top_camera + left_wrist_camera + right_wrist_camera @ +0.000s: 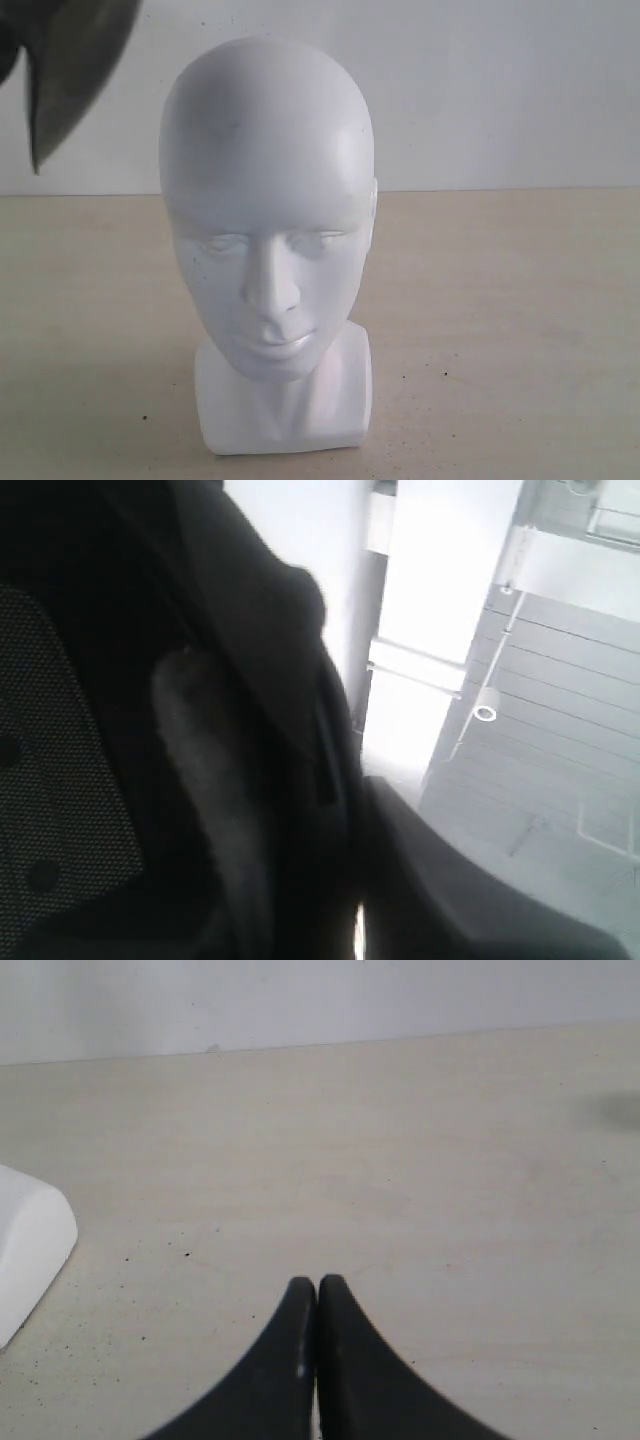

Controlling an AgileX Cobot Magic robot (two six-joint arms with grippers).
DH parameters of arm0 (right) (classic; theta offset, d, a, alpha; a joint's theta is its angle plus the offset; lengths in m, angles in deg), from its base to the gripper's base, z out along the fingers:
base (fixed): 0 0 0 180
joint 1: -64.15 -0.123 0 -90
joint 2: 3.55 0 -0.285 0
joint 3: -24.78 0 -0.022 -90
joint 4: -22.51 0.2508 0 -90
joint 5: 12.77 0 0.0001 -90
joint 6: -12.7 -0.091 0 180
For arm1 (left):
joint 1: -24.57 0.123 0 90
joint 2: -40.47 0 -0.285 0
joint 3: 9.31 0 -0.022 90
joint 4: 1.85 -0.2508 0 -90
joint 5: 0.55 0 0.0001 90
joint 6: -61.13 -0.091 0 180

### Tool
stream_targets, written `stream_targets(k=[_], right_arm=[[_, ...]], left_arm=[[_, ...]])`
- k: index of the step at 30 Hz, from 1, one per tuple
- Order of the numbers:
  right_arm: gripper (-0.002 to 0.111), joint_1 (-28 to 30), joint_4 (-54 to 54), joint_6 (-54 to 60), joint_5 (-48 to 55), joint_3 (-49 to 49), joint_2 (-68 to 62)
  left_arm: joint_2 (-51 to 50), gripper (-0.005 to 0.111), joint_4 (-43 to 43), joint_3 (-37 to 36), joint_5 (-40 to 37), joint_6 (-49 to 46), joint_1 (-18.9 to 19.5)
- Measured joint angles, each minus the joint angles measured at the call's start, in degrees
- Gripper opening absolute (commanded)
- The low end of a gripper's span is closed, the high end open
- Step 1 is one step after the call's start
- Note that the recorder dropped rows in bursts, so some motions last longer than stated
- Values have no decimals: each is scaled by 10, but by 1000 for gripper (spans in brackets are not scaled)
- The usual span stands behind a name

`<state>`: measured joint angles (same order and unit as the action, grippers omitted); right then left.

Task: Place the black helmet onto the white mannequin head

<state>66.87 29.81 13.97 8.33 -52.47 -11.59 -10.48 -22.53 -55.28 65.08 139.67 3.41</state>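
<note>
- Find the black helmet [70,70] up in the air, left of the white mannequin head [265,200] and about level with its crown, clearly apart from it (only a dark edge enters the exterior view).
- Note the head standing upright on its base in the middle of the table [520,330], face toward the exterior camera.
- Judge the left pincer as clamped on the helmet: impossible to make out the jaws among the dark lining in the left wrist view, yet no other support to be seen.
- Leave the right pincer [317,1285] alone, tips pressed together on nothing, off to the right of the head, out of the exterior view.
- Carry the helmet sideways first, high enough to clear the crown, and only then lower.
- Centre the opening over the crown before descending, to keep the lining from catching on one side.
- Turn the visor side toward the face.
- Go down slowly and straight, to avoid tipping the head (probably light).
- Let go only after feeling the helmet settled.
</note>
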Motion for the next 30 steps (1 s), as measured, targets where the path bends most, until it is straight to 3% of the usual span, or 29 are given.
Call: stream_targets(k=[8, 15, 21, 30], right_arm=[[0, 0, 0, 0, 0, 0, 0], [0, 0, 0, 0, 0, 0, 0], [0, 0, 0, 0, 0, 0, 0], [0, 0, 0, 0, 0, 0, 0]], left_arm=[[-57, 4, -4, 68, -46, 37, 0], [-78, 4, -26, 158, 11, 61, 0], [-132, 4, -74, 205, 10, 114, 0], [-175, 4, -97, 236, -5, 77, -55]])
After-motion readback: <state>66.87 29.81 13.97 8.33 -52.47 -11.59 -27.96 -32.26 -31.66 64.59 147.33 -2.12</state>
